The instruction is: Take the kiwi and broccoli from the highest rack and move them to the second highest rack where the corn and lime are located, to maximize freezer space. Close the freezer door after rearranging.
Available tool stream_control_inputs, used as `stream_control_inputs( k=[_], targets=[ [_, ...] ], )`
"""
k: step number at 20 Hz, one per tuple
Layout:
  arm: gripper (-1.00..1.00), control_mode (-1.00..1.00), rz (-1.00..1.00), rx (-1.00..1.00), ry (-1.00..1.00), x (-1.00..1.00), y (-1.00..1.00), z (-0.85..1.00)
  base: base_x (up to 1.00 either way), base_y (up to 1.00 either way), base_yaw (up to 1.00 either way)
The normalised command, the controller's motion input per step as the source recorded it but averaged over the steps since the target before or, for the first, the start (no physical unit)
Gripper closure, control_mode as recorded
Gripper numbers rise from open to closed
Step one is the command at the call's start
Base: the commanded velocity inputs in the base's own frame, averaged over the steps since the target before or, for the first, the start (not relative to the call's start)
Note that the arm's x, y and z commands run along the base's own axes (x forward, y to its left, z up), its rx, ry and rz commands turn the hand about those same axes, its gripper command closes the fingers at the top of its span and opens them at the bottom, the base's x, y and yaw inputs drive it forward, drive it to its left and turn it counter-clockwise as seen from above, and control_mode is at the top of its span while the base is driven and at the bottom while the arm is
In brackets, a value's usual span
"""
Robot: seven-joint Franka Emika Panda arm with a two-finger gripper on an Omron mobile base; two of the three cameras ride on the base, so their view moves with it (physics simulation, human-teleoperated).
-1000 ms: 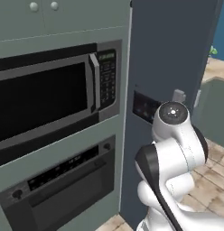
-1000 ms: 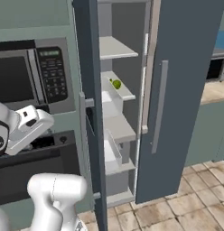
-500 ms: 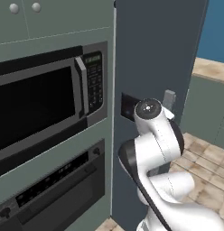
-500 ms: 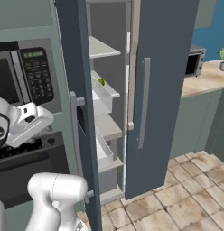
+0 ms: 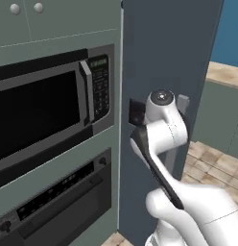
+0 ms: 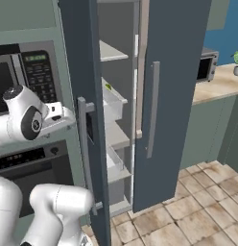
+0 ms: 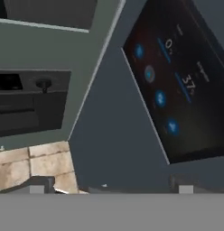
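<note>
Freezer door (image 6: pixel 80 120), dk blue, stands ajar at centre-left of right base view, edge-on toward camera, vertical handle on its edge. Second door (image 6: pixel 171 96) w/ long handle right of centre. Between them: white racks (image 6: pixel 113 50) stacked top to bottom, a door bin (image 6: pixel 113 103) mid-height.

Green item (image 6: pixel 108 87): small speck at rack edge, mid-upper centre of right base view. Too small to say whether kiwi, broccoli or lime. Corn not made out.

Gripper (image 7: pixel 111 187): finger tips at bottom of hand view, well apart; jaws wide, nothing held. Faces the door's outer panel and its dark display (image 7: pixel 177 85), upper right of that view. In right base view the hand sits at centre-left, just beside the door's outer face.

Microwave (image 5: pixel 49 110): left half of left base view; oven (image 5: pixel 53 202) below it, lower left.

Relation, hand to produce: door leaf lies between them. Green speck is up and right of the hand in right base view, inside the cabinet, apart from the fingers.

Risks, as judged:
- Arm close to door face; a swing toward the racks could knock the door further shut or snag the handle.
- Gap between doors looks narrow; elbow may clip either leaf on entry.
- Produce IDs unclear from here; wrong rack or wrong item could be picked.
</note>
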Motion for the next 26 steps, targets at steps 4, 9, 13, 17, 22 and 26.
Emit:
stream_control_inputs(
  k=[4, 9, 13, 17, 22, 26],
  targets=[
    [-1.00, -1.00, 0.00, 0.22, 0.00, 1.00, -0.21, -0.21, 0.00, 0.00, 0.00],
    [-1.00, -1.00, 0.00, 0.19, -0.16, 0.93, -0.33, -0.14, 0.00, 0.00, 0.00],
    [-1.00, -1.00, 0.00, 0.15, -0.15, 1.00, -0.34, -0.18, 0.00, 0.00, 0.00],
    [-1.00, -1.00, 0.00, 0.10, -0.04, 1.00, -0.25, -0.18, 0.00, 0.00, 0.00],
    [-1.00, -1.00, 0.00, 0.12, 0.00, 1.00, -0.17, -0.17, 0.00, 0.00, 0.00],
    [-1.00, -1.00, 0.05, 0.16, 0.00, 1.00, -0.04, -0.17, 0.00, 0.00, 0.00]
  ],
)
